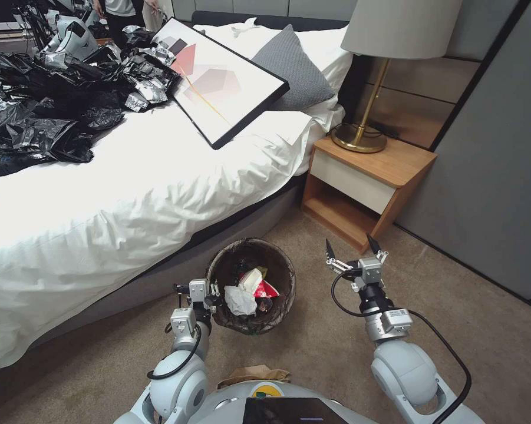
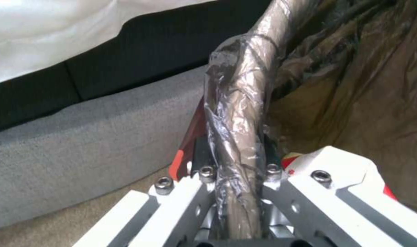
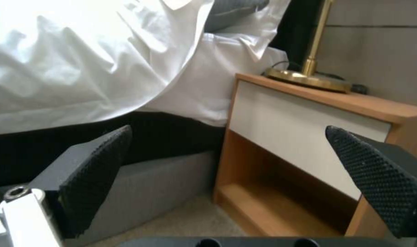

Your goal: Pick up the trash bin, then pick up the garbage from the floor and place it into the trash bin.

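Clamped on the near-left rim of the trash bin [image 1: 251, 286] is the left tool [image 1: 211, 299], beside the bed [image 1: 129, 194] edge. Garbage [image 1: 250, 290] is held inside the bin. Right of it, the right tool [image 1: 352, 249] is spread open over bare carpet [image 1: 312, 353], near the nightstand [image 1: 365, 182].

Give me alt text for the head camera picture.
The left gripper clamps the rim of the trash bin, which holds wrappers and paper, beside a white bed. The right gripper hangs open above the carpet near a nightstand.
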Motion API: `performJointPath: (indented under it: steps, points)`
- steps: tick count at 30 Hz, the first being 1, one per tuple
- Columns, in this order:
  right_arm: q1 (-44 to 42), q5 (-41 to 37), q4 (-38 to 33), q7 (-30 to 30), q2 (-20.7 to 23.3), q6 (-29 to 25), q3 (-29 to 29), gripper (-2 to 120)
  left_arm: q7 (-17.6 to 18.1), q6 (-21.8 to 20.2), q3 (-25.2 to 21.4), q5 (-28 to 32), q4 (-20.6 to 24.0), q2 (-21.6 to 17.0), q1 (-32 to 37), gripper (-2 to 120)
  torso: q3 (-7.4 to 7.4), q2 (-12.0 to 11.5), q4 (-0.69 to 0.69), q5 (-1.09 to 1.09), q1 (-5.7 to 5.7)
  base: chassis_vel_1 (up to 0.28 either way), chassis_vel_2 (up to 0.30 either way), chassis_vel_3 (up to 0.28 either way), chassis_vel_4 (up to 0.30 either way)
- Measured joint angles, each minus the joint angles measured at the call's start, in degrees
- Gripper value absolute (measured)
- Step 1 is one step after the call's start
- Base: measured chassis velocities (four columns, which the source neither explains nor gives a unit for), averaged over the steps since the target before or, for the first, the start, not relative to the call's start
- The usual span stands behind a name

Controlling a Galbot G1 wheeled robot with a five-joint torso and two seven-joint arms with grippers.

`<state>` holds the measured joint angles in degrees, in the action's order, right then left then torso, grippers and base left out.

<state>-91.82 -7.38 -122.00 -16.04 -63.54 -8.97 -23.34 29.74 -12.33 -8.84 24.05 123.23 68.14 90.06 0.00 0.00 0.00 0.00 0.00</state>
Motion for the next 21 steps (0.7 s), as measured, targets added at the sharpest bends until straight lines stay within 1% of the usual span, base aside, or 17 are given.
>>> performJointPath:
  steps: [8,21]
  points:
    - [0.13,0.59,0.55,-0.08,-1.14,-0.4,0.03,100,0.01,-0.26,0.17,0.41,1.47,-0.34,1.4,2,0.0,0.0,0.0,0.0,0.0,0.0,0.0,0.0,0.0]
    - [1.22,0.64,0.85,-0.33,-2.04,-0.4,-0.06,100,0.01,-0.08,0.08,0.27,2.08,-0.06,2.75,2,0.01,0.0,-0.01,0.0,0.0,0.0,0.0,0.0,0.0]
